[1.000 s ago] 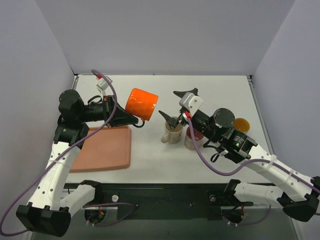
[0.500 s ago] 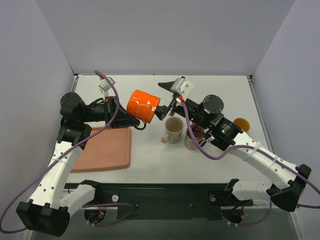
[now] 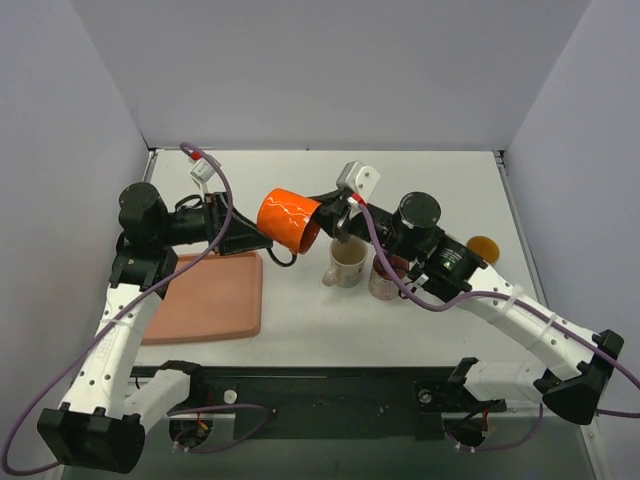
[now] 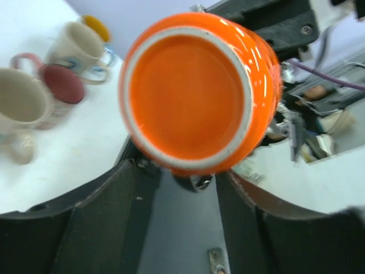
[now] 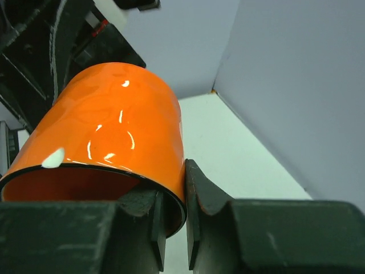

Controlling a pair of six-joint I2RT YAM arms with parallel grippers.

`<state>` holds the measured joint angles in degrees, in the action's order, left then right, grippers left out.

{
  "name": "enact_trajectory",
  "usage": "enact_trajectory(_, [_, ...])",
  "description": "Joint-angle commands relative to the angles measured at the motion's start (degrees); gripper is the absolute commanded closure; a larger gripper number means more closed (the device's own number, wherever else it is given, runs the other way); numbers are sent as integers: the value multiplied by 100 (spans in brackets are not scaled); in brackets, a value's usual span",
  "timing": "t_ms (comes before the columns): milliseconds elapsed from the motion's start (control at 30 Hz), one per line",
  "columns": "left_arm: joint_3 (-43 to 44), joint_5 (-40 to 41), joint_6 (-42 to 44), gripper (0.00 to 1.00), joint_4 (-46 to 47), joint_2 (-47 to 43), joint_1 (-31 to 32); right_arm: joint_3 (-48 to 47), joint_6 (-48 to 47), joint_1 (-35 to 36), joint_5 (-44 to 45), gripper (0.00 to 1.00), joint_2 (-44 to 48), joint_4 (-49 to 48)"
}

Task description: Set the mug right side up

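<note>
An orange mug (image 3: 288, 220) hangs tilted in the air above the table between my two arms. Its base (image 4: 191, 94) faces the left wrist camera and its mouth faces the right arm. My right gripper (image 3: 328, 214) is shut on the mug's rim (image 5: 179, 197), with one finger inside the mouth and one finger (image 5: 202, 191) outside the wall. My left gripper (image 3: 258, 237) stands open behind the base, and its fingers (image 4: 128, 188) are spread to either side of the dark handle stub without pinching it.
A cream mug (image 3: 347, 262) and a pinkish mug (image 3: 385, 276) stand upright on the white table under the right arm. Another mug with a yellow inside (image 3: 483, 247) stands at the far right. A salmon mat (image 3: 210, 298) lies at the left.
My right gripper reached over to the orange mug and shut on its rim. My left gripper, shut on the mug before, has opened. The mug has dropped slightly and tilted.
</note>
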<state>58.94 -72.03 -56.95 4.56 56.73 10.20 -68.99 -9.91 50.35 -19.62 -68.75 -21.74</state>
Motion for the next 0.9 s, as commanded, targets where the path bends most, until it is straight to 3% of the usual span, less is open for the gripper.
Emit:
enact_trajectory(0, [399,970,2638,27,-2882,5,-536,122,183,45,669,100,529,721])
enact_trajectory(133, [742,2673,4433,23,-4644,57,-747,281,182,54,1179,100,679,2110])
enact_trajectory(300, [786,4710,5298,22,-5351,40,-800,369,673,133,1452,100,556,3770])
enact_trajectory(433, [821,5882,5650,22,-5650,154,-800,597,991,571,2118,100,205,4597])
enact_trajectory(633, [847,6464,6371,22,-6001,391,-800,1168,1764,740,2172,100,-322,4731])
enact_trajectory(867, [865,6517,6538,22,-6028,479,-791,703,2151,608,2419,100,-1315,5477])
